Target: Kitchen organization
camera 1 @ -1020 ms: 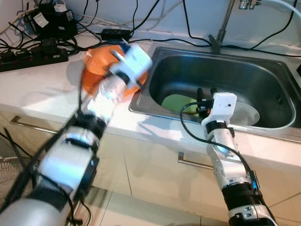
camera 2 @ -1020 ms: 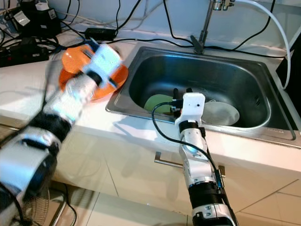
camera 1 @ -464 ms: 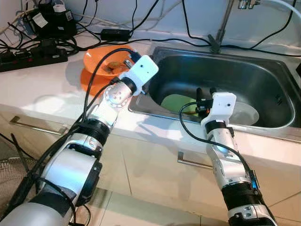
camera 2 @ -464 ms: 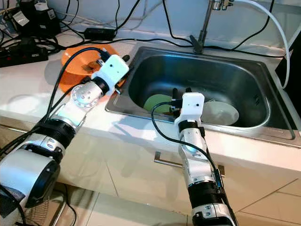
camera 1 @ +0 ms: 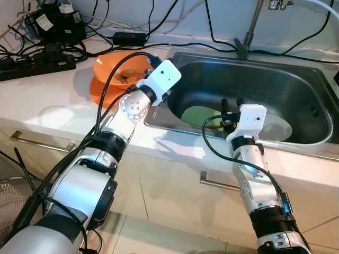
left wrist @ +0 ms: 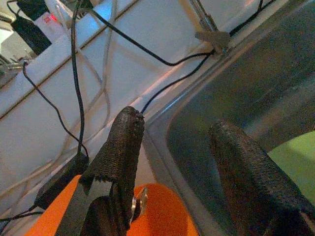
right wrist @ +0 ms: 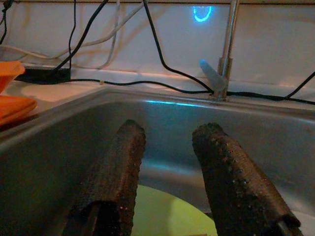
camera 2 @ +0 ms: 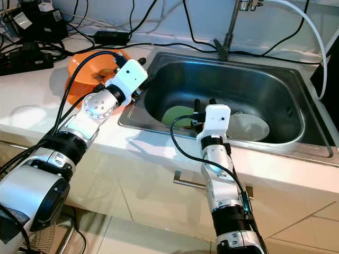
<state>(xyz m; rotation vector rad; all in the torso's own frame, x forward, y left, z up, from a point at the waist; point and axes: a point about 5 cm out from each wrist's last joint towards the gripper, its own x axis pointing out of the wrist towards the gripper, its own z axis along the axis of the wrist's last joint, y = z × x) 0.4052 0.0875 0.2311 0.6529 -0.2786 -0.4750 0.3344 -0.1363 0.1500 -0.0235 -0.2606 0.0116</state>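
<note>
Left gripper spread, empty, at sink left rim, beside orange bowl. Right gripper spread over green plate inside sink. Risk: descending off-centre, fingers skid on flat plate.

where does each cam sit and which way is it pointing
Left eye and right eye: on the head, looking down at the sink and orange bowl; both silver arms show.
Left wrist: looks past the left gripper, open, toward the faucet.
Right wrist: low in the sink, past the right gripper, open, over the green plate.
Both wrist views share the faucet and green plate.
</note>
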